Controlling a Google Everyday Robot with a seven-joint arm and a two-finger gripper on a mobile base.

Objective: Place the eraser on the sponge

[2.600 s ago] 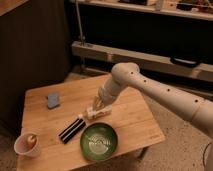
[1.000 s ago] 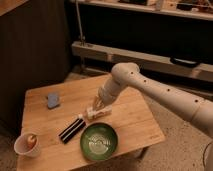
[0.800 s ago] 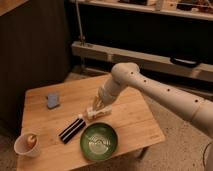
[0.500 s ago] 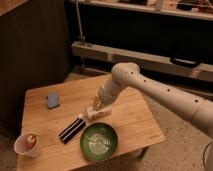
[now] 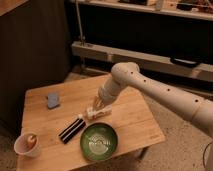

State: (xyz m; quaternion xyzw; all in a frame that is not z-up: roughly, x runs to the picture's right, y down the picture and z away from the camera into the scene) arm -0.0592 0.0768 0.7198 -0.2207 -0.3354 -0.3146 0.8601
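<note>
No readable text, apparently; tool [image 5: 97, 106] above table [image 5: 131, 121].

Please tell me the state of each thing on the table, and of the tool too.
sponge: flat on the table, nothing on it.
eraser: flat on the table, not on the sponge.
white packet: lying on the table.
green bowl: upright.
cup: upright, something orange inside.
tool: well above the table.

Gripper [image 5: 94, 110] well above table
</note>
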